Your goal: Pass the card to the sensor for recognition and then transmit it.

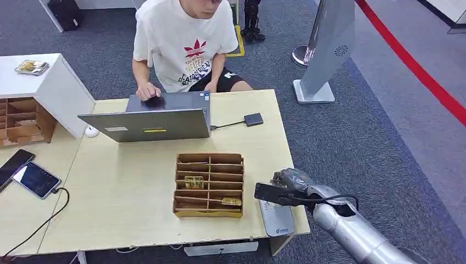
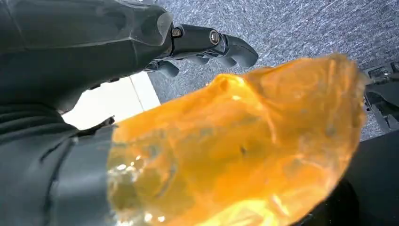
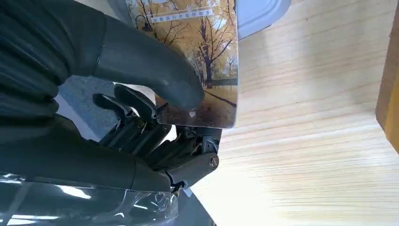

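My right hand [image 1: 294, 182] hovers at the table's front right corner and pinches a card [image 1: 271, 194], which sticks out flat toward the wooden organizer. In the right wrist view the card [image 3: 207, 61] bears an autumn-tree picture; the thick thumb [image 3: 141, 59] presses on its face and the darker fingers [image 3: 155, 136] support it from below. The grey-white sensor pad [image 1: 276, 218] lies on the table just below the card, and its rounded edge [image 3: 261, 14] shows beyond the card. My left hand [image 2: 141, 42] hangs over grey carpet, fingers [image 2: 216, 44] loosely bent around nothing.
A wooden organizer [image 1: 209, 185] with two cards in its slots stands left of the sensor. Behind it a person [image 1: 184, 44] works at a laptop [image 1: 154, 116], with a dark adapter [image 1: 253, 119] cabled beside it. Two phones [image 1: 27, 173] lie at the far left.
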`<control>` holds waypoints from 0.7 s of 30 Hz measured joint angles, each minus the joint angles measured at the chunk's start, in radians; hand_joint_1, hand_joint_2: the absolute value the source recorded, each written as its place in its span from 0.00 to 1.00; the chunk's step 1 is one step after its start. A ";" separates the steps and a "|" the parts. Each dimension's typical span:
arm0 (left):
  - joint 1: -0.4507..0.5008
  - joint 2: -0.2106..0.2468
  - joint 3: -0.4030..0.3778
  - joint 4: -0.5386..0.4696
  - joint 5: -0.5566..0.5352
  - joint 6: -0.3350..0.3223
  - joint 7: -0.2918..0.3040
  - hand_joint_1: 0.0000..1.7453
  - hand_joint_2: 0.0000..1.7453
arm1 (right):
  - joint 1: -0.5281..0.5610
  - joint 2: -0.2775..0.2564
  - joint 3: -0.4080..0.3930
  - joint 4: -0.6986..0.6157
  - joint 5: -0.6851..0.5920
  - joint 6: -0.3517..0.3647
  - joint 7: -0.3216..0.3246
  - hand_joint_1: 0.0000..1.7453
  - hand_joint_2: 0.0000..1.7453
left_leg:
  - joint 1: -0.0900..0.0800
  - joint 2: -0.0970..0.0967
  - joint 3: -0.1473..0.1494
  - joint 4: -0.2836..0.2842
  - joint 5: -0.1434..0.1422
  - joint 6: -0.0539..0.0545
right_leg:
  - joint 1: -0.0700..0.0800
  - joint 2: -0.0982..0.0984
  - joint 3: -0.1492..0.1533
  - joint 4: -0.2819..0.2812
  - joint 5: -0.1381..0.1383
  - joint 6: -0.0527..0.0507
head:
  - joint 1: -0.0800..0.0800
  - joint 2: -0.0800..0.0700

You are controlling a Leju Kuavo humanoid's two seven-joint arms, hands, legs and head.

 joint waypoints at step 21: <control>-0.007 0.001 -0.007 0.000 0.005 0.014 0.008 0.00 0.00 | 0.050 -0.006 -0.056 -0.015 0.000 -0.021 0.010 1.00 1.00 | 0.000 0.000 0.003 0.001 0.000 0.000 | 0.000 0.000 0.001 -0.001 0.000 0.001 | 0.000 0.000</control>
